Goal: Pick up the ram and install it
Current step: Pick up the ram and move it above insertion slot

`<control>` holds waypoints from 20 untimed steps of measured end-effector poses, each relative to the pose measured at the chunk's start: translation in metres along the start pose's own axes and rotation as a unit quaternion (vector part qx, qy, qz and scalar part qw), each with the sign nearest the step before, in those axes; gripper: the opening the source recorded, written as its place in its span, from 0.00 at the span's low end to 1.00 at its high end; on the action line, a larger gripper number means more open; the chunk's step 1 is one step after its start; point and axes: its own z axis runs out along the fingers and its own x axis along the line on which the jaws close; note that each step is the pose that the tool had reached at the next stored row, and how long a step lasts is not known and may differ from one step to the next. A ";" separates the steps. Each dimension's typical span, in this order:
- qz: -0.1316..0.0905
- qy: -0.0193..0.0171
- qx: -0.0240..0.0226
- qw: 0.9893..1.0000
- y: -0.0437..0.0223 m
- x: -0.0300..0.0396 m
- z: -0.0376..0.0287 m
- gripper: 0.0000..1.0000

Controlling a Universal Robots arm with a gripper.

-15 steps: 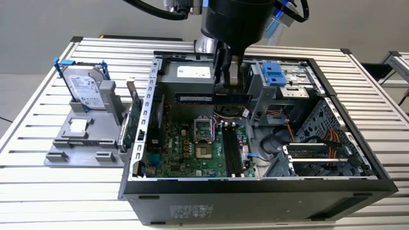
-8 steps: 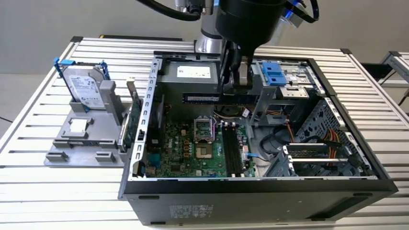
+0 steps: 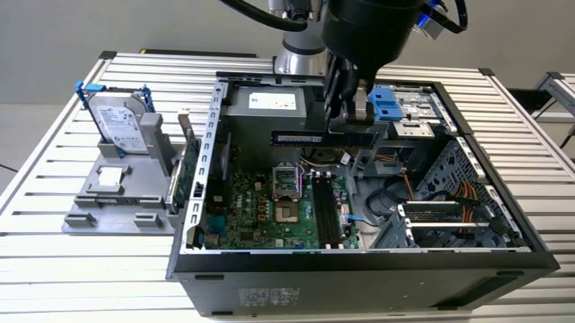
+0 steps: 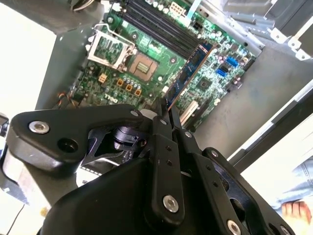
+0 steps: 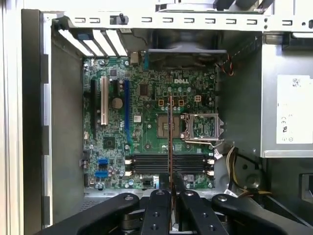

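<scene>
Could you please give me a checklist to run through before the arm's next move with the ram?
1. Grip: the tool is shut on the ram: ok.
2. Height: the ram hangs above the motherboard, clear of it: ok.
3. Alignment: the ram lies crosswise to the memory slots: not ok.
4. Memory slots look empty: ok.
5. Whether the slot latches are open: cannot tell.

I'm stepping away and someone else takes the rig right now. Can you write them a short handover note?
Gripper: shut on the ram, held above the open computer case.
Ram: in the air over the motherboard, clear of the memory slots and lying crosswise to them.
Done: pickup.
Left: ram not seated; slots look empty.
</scene>
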 end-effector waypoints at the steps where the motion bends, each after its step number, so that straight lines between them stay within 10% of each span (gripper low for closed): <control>1: 0.000 0.000 0.000 1.000 -0.0024 -0.0001 -0.0001 0.00; 10: 0.001 0.000 0.000 1.000 -0.0171 -0.0011 -0.0007 0.00; 20: 0.001 0.000 0.000 1.000 -0.0183 -0.0019 -0.0007 0.00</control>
